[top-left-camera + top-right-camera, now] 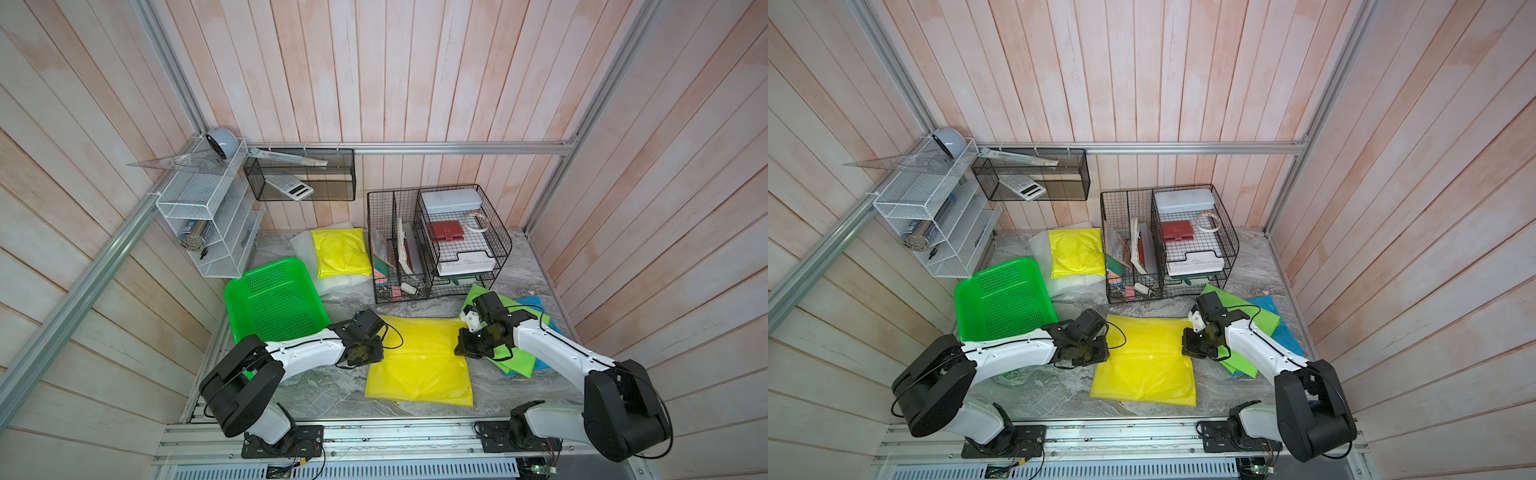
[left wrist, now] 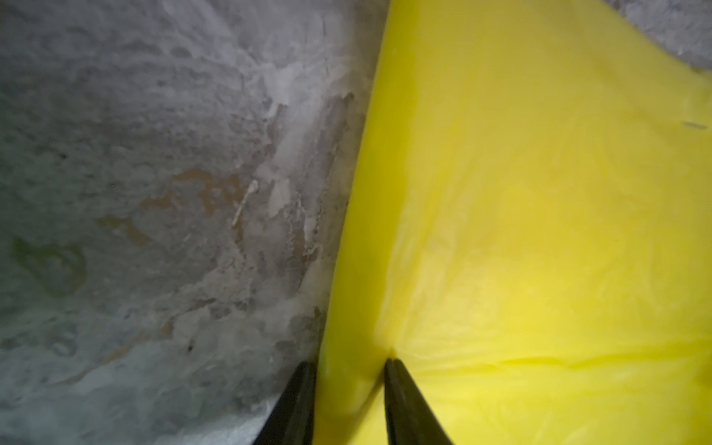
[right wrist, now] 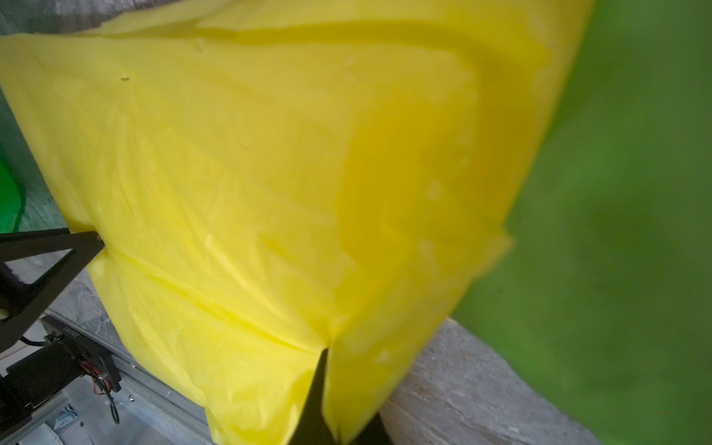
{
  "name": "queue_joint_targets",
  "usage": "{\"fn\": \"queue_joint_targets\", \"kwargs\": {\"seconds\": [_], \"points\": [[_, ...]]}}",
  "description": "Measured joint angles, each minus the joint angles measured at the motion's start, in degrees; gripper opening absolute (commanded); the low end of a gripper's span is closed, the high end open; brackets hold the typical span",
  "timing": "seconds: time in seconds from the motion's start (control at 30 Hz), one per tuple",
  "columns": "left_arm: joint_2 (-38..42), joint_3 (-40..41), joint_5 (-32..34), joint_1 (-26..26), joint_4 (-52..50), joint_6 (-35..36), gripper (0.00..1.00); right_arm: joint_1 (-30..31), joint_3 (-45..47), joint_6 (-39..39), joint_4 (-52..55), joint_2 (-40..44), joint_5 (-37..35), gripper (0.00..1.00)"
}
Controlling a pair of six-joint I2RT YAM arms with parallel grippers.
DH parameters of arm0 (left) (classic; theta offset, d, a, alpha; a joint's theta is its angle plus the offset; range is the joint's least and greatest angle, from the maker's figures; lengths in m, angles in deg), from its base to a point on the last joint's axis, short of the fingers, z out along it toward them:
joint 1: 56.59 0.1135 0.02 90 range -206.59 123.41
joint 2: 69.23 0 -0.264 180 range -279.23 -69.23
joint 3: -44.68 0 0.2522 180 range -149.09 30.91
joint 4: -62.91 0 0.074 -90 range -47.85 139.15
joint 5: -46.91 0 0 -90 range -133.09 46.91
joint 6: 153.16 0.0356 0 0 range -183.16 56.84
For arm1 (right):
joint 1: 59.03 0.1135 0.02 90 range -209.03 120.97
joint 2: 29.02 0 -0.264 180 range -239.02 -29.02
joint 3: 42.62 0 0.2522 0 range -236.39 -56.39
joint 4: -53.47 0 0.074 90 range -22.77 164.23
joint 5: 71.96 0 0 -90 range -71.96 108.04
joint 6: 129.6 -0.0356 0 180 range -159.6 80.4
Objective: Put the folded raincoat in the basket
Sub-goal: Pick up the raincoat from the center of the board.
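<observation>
Left gripper (image 2: 348, 362): fingers closing on folded raincoat's (image 1: 419, 361) edge; right gripper (image 1: 460, 351) clamps opposite edge. Raincoat on table (image 1: 332, 395), near basket (image 1: 274, 303). Likely light, limp, slick film; keep your grips at both edges.

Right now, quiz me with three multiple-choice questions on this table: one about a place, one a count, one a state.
1. The green basket sits on which side of the big yellow raincoat? A robot's left. B robot's right. C on top of it.
2. How many yellow folded raincoats are in view? A one. B two. C four.
3. The right arm's fingers are: A spread wide. B shut on the big yellow raincoat's edge. C holding the basket.
Answers: 1 A, as both top views show; 2 B, the big one plus a smaller yellow raincoat at the back; 3 B, the right wrist view shows them pinching it.
</observation>
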Motion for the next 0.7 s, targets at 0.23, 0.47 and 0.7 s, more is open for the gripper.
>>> {"fn": "queue_joint_targets", "kwargs": {"seconds": [0.23,0.47,0.7], "points": [[-1.14,-0.02,-0.17,-0.09,1.90,-0.35,0.00,0.00,0.02,0.00,-0.20,0.42,0.79,0.00],[2.16,-1.77,2.29,-0.48,-3.80,0.11,0.00,0.02,0.00,-0.22,-0.07,5.53,3.54,0.00],[13.03,-11.47,10.38,-0.50,-18.60,1.05,0.00,3.13,-4.13,-4.20,1.36,13.77,6.49,0.00]]}}
